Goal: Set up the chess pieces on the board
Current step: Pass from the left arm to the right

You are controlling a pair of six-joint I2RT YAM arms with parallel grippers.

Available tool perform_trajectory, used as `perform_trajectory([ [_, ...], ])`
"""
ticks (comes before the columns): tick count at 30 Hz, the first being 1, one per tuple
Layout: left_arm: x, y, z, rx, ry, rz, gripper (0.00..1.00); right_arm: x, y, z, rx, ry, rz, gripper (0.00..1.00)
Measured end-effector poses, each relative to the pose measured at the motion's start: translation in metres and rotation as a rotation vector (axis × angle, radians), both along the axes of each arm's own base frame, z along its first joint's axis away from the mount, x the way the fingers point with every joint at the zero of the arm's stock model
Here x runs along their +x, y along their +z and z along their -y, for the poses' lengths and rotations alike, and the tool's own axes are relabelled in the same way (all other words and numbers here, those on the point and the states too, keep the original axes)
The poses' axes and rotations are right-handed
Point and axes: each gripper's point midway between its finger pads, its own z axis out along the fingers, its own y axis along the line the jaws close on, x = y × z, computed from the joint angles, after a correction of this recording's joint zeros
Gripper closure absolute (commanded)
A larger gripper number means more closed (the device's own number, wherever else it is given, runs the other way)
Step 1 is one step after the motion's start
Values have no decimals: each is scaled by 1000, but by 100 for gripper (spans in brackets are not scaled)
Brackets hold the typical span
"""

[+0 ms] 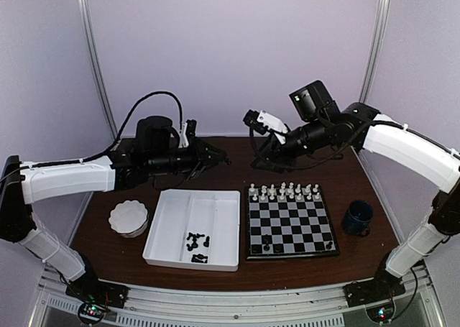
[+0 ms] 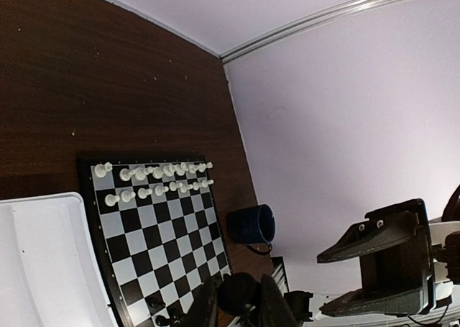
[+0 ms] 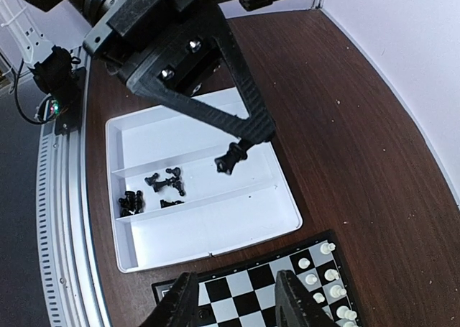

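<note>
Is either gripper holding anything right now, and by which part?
Left gripper pinches a black chess piece at its fingertips; which end, unclear. Right gripper holds nothing.

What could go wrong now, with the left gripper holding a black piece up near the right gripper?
The black piece hangs from the very tips of the left gripper; it could slip and fall.
The open right gripper is near it, so the fingers could collide.
The white pieces stand packed along the far rows of the board, so a low pass could topple them.

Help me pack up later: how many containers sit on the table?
3: a white scalloped bowl at the left, a white divided tray left of the board, a dark blue mug to its right.
</note>
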Motion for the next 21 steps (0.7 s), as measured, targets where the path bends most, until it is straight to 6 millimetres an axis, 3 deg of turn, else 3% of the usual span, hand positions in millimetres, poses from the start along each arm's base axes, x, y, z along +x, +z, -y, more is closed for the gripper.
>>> perform_trajectory([
  [8, 1, 5, 2, -87, 24, -50, 91, 16, 15, -26, 24, -54, 24, 59],
  [12, 1, 11, 3, -119, 26, -53, 91, 15, 25, -39, 38, -53, 57, 58],
  [21, -1, 3, 2, -164, 39, -97, 91, 8, 10, -59, -19, -57, 84, 61],
])
